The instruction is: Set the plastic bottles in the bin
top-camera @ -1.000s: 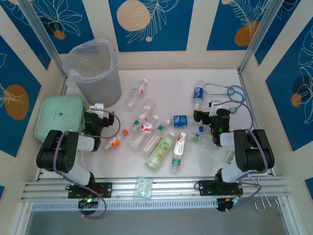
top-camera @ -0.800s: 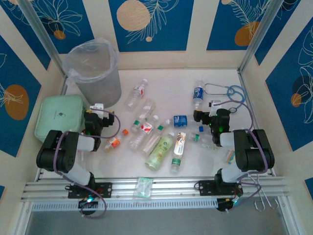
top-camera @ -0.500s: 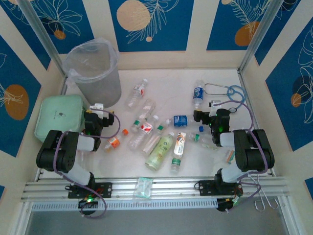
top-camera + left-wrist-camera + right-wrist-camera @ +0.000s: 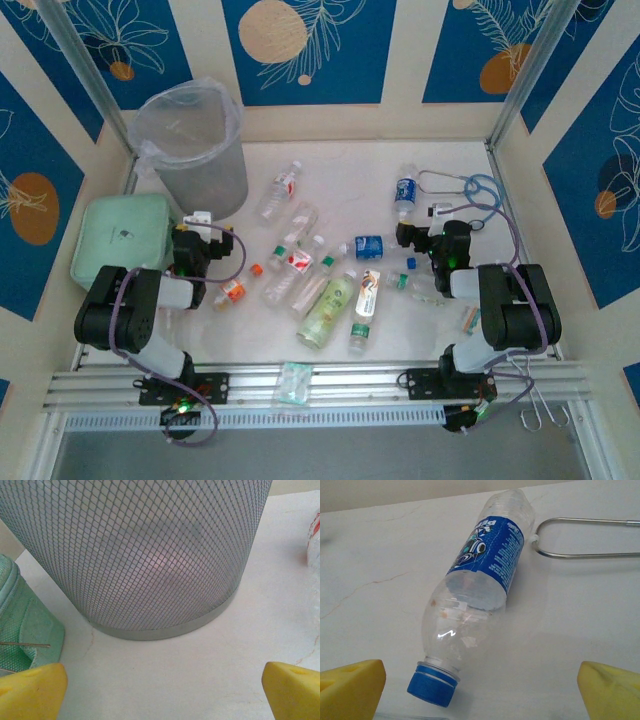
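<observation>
The table (image 4: pixel 340 165) is a white, stone-look top with faint brown veins, boxed in by cream walls set with blue panels of white leaf drawings and orange discs; a ribbed aluminium rail (image 4: pixel 400 385) runs along the near edge, where both arms are bolted. The bin (image 4: pixel 190 150) stands upright in the far-left corner, a round grey translucent bucket with a clear bag folded over its rim (close up, from the left wrist, its wall (image 4: pixel 140 555) shows a fine diamond mesh pattern above a plain band at the foot). A mint-green box (image 4: pixel 122 235) sits just beside it on the near side. The plastic bottles (image 4: pixel 300 265) lie on their sides, scattered across the middle of the table, well apart from the bin: small clear ones with red, green or blue labels and caps, plus a larger pale green bottle (image 4: pixel 327 308) nearer the rail. A blue-labelled bottle (image 4: pixel 475 585) with a blue cap lies just ahead of the right gripper (image 4: pixel 480 690), whose yellow fingertips (image 4: pixel 350 687) are spread wide and hold nothing; a thin metal loop (image 4: pixel 580 537) rests next to that bottle's base. The left gripper (image 4: pixel 160 690) faces the foot of the bin, its jaws likewise wide apart and empty.
</observation>
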